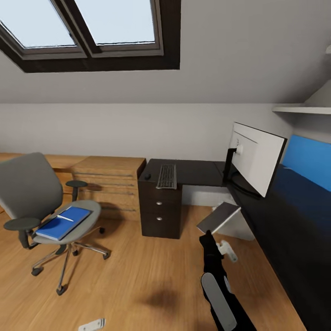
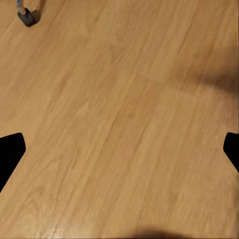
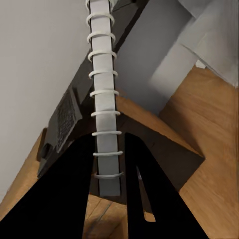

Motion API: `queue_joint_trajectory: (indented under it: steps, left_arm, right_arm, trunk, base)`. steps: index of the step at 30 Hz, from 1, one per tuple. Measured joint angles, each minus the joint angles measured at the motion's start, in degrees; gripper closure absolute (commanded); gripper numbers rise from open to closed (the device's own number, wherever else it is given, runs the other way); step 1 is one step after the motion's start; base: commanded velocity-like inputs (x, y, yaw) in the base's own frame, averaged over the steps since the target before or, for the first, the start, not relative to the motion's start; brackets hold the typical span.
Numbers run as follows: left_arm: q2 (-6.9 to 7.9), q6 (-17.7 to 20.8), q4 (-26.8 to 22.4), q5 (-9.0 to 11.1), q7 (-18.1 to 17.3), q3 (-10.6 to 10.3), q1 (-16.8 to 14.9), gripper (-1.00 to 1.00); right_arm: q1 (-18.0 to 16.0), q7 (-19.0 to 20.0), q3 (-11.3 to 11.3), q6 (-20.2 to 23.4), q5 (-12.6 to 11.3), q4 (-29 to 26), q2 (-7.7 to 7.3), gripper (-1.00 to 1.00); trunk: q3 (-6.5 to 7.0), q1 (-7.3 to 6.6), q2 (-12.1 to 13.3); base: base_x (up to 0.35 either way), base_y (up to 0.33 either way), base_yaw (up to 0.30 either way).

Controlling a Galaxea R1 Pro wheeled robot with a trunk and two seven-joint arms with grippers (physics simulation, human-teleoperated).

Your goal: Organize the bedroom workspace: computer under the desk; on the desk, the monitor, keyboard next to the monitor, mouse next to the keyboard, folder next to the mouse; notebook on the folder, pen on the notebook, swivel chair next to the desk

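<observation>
Right end effector [image 3: 108, 164] clenched on notebook [image 1: 219, 217] at spiral spine, held above floor beside bench [image 1: 193, 171]. Left end effector [image 2: 119, 154] released over floor. Folder [image 1: 63, 222] on swivel chair [image 1: 27, 188]. No readable writing.
</observation>
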Motion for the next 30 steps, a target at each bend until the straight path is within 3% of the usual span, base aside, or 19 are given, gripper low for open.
queue_joint_trajectory:
  steps: [1, 4, 7, 9, 15, 30]
  left_arm:
    - [0.0, -0.1, 0.0, 0.0, 0.0, 0.0, 0.0, -1.0]
    - [0.01, -0.4, 0.0, 0.0, 0.0, 0.0, 0.0, -1.0]
    - [0.01, -0.6, 0.0, 0.0, 0.0, 0.0, 0.0, -1.0]
    - [0.01, -0.6, 0.0, 0.0, 0.0, 0.1, 0.0, -1.0]
    - [0.01, -0.7, 0.0, 0.0, 0.0, 0.1, 0.0, -1.0]
    - [-0.01, -0.7, 0.0, 0.0, 0.0, 0.1, 0.0, -1.0]
  right_arm:
    - [0.0, 0.2, -0.2, 0.0, -2.4, 0.1, -0.3, 1.0]
    - [0.0, 1.2, -0.4, 0.0, -6.1, 0.1, -0.91, 1.0]
    - [0.0, 3.2, -0.5, 0.1, -7.8, 0.1, -1.2, 1.0]
    - [0.1, 6.4, -0.5, 0.1, -8.5, 0.1, -1.37, 1.0]
    - [0.1, 10.6, -0.8, 0.0, -10.4, 0.1, -1.48, 1.0]
    - [0.2, 11.0, -1.0, -0.1, -10.8, 0.1, -1.49, 1.0]
  trunk:
    - [-0.04, 0.0, 0.0]
    - [-0.13, -0.01, 0.0]
    - [-0.17, -0.01, 0.0]
    - [-0.18, -0.01, 0.0]
    - [-0.19, -0.01, 0.0]
    - [-0.19, -0.01, 0.0]
  base:
    - [0.277, 0.0, -0.15]
    - [0.297, 0.0, -0.086]
    - [0.313, 0.0, -0.035]
    - [0.322, 0.0, -0.009]
    - [0.324, 0.0, -0.003]
    - [0.325, 0.0, 0.0]
